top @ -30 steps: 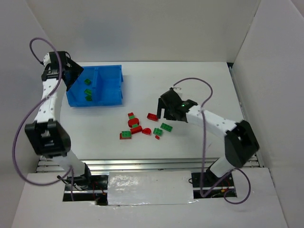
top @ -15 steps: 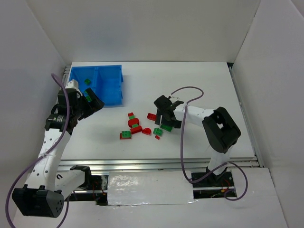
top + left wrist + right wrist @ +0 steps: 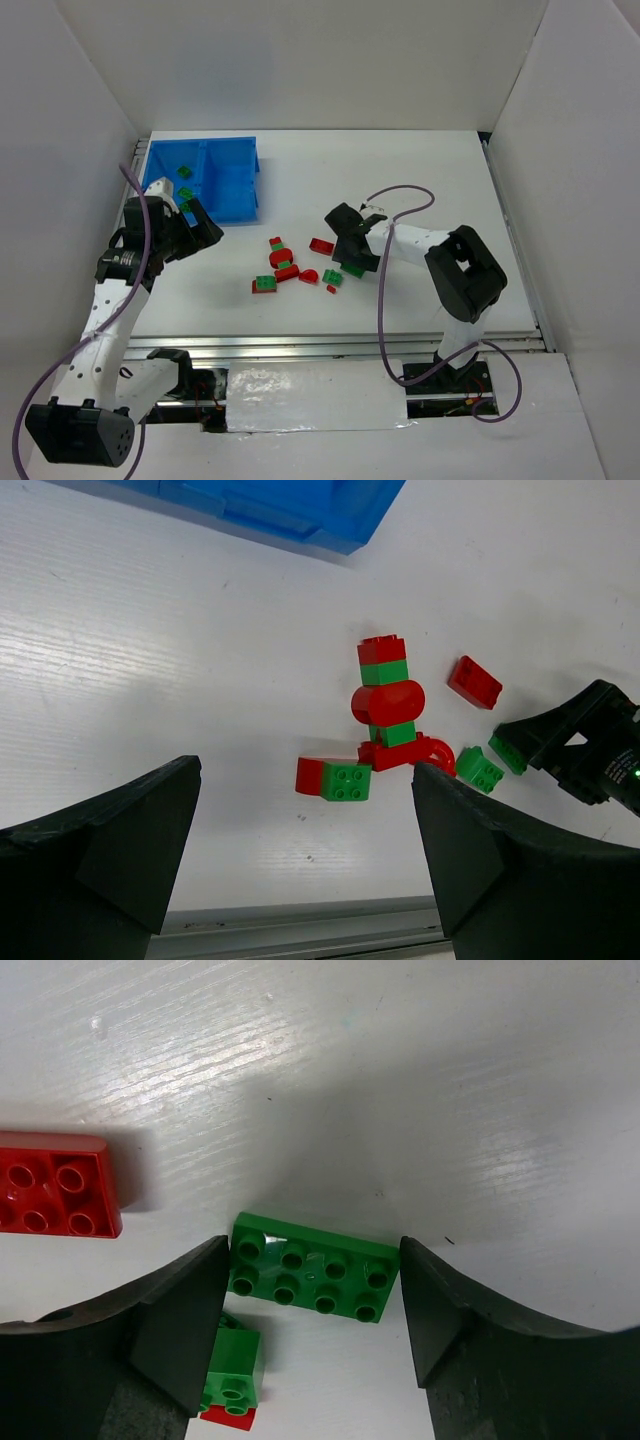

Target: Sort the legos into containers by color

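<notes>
Red and green legos lie scattered mid-table: a stacked red-green cluster (image 3: 280, 258) (image 3: 385, 695), a red-green pair (image 3: 265, 285) (image 3: 335, 778), a red plate (image 3: 321, 245) (image 3: 55, 1195). My right gripper (image 3: 350, 262) (image 3: 314, 1260) is down on the table, its fingers pressed against both short ends of a flat green plate (image 3: 353, 269) (image 3: 312, 1280). The blue bin (image 3: 255, 180) (image 3: 300, 510) stands back left, with green bricks (image 3: 186, 172) in its left container. My left gripper (image 3: 190, 228) (image 3: 305, 770) hovers open and empty just in front of the bin.
A small green-on-red brick (image 3: 232, 1385) lies just beside my right gripper's left finger. A red arch (image 3: 309, 276) and a green brick (image 3: 332, 277) sit close by. White walls enclose the table; a metal rail (image 3: 300, 920) runs along its front edge.
The left arm has swung off the bin, down and toward the front. The right gripper has dropped onto the green plate and its jaws have closed in on it.
</notes>
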You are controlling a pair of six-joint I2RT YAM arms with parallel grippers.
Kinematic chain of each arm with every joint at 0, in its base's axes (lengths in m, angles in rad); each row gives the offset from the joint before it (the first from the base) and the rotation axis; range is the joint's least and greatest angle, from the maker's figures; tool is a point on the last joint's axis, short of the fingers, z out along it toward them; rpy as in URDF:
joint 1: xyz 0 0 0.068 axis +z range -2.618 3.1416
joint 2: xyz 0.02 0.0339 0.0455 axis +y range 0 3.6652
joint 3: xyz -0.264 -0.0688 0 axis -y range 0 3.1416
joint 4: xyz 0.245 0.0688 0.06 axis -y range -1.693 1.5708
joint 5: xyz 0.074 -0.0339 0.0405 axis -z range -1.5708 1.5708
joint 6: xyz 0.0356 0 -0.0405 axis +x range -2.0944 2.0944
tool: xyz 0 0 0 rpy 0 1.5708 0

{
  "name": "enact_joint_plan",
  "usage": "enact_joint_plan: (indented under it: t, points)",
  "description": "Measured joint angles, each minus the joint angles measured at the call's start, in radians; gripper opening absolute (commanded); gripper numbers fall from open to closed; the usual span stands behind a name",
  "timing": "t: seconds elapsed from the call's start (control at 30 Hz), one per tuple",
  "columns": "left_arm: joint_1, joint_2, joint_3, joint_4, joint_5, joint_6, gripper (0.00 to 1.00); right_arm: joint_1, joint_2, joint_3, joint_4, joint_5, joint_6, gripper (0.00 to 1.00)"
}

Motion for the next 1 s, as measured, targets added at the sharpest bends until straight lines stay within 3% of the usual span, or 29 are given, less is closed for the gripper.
enact_joint_plan:
  t: [0.07, 0.27, 0.3, 0.33, 0.4, 0.5, 0.53, 0.8, 0.93, 1.0]
  points:
    - [0.000, 0.000, 0.000, 0.000, 0.008, 0.011, 0.99, 0.000, 0.000, 0.000, 0.003, -0.006, 0.003, 0.85]
    - [0.000, 0.000, 0.000, 0.002, 0.030, 0.015, 0.99, 0.000, 0.003, -0.005, 0.010, -0.019, 0.003, 0.83]
    - [0.000, 0.000, 0.000, 0.002, 0.032, 0.015, 1.00, 0.000, 0.002, -0.006, 0.012, -0.019, 0.002, 0.80]
    - [0.000, 0.000, 0.000, 0.002, 0.034, 0.015, 0.99, 0.000, 0.002, -0.011, 0.015, -0.016, 0.002, 0.70]
    - [0.000, 0.000, 0.000, 0.002, 0.039, 0.015, 1.00, 0.000, -0.006, -0.021, 0.020, -0.008, 0.006, 0.65]
    - [0.000, 0.000, -0.008, 0.010, 0.051, 0.014, 0.99, -0.001, -0.021, -0.040, 0.037, -0.004, 0.015, 0.41]
    - [0.000, 0.000, -0.012, 0.014, 0.056, 0.014, 0.99, -0.001, -0.025, -0.045, 0.043, -0.003, 0.018, 0.28]
    - [-0.058, 0.000, -0.086, 0.122, 0.166, -0.017, 1.00, -0.005, -0.048, -0.050, 0.043, 0.010, 0.039, 0.27]
    - [-0.196, 0.002, -0.174, 0.291, 0.222, -0.089, 0.99, -0.005, -0.121, -0.024, 0.010, 0.028, 0.062, 0.26]
    - [-0.302, 0.020, -0.200, 0.371, 0.235, -0.118, 1.00, 0.000, -0.188, -0.003, 0.007, 0.037, 0.081, 0.18]
